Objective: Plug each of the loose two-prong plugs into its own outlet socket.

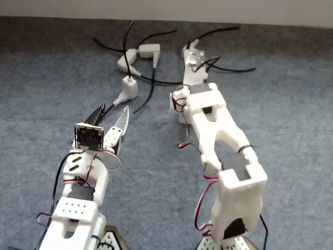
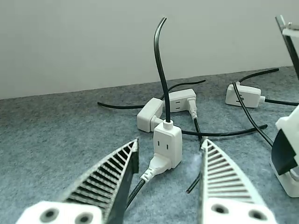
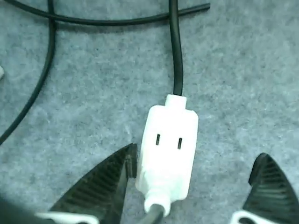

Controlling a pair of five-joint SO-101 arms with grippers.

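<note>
Noted left gripper (image 2: 170, 143) spread open, nothing grasped; white two-slot socket block (image 2: 167, 140) lying on grey carpet (image 2: 56, 135) just ahead of the tips. Found right gripper (image 3: 196, 156) likewise released, framing second white socket block (image 3: 167, 144).

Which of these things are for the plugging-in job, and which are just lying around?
For the job:
the white socket block, with a plug at its end, ahead of the left arm's fingers;
the second socket block by the right arm's fingers;
the white pair farther back;
the black cords.

Just there:
the grey carpet;
the pale wall.
</note>
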